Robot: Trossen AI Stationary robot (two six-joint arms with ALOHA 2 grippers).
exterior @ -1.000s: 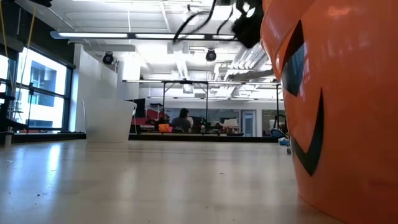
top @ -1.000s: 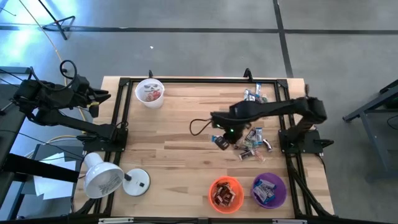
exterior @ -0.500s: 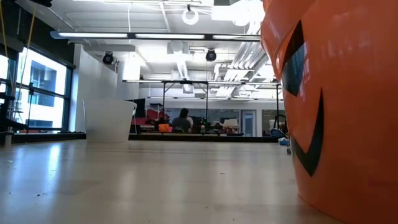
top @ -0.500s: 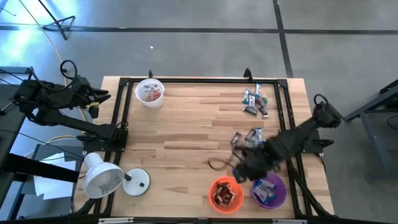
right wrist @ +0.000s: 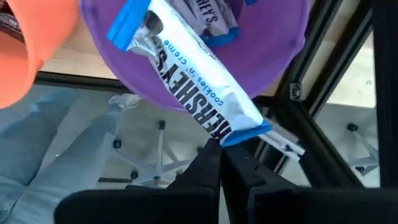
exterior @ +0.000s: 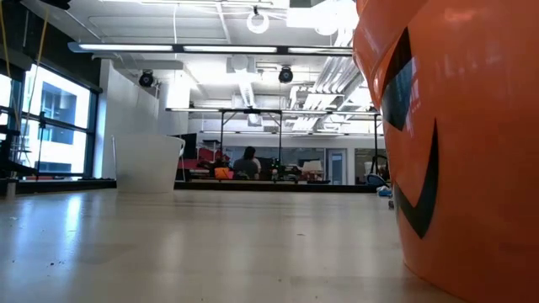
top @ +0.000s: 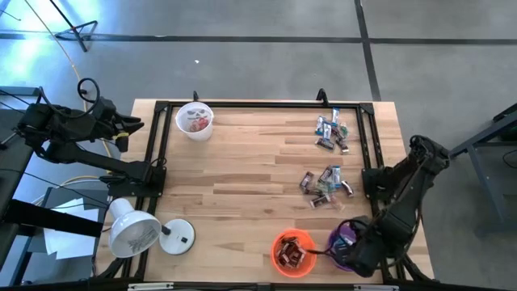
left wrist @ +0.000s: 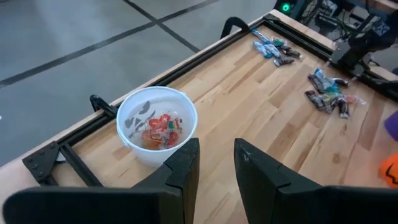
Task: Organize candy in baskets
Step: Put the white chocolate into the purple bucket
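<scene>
My right gripper [top: 353,245] hovers over the purple basket [top: 338,242] at the table's near right corner, shut on a blue-and-white candy bar [right wrist: 193,74]. The orange basket [top: 292,251] stands just left of the purple one and holds dark candy. The white basket [top: 195,120], holding reddish candy, stands at the far left. Loose candy lies in two heaps at the right, one far [top: 331,129] and one in the middle [top: 325,186]. My left gripper [left wrist: 214,162] waits open, off the table's far left corner. My right gripper pinches one end of the bar, at its blue crimped wrapper edge [right wrist: 245,132], between its two fingers. The fingers slant steeply down from above. The bar reaches out past the fingertips, lifted clear above the purple basket's [right wrist: 267,43] opening.
A white dome lamp [top: 136,230] stands at the near left corner. A black frame rail [top: 363,137] runs around the table's edge. In the low view the orange basket [exterior: 455,143] fills the right side. The table's middle is bare wood [top: 242,178].
My right gripper has swung from the middle candy heap toward the table's near right corner, rising a little and rolling its wrist. It has stayed shut on the blue-and-white bar, which is now above the purple basket.
</scene>
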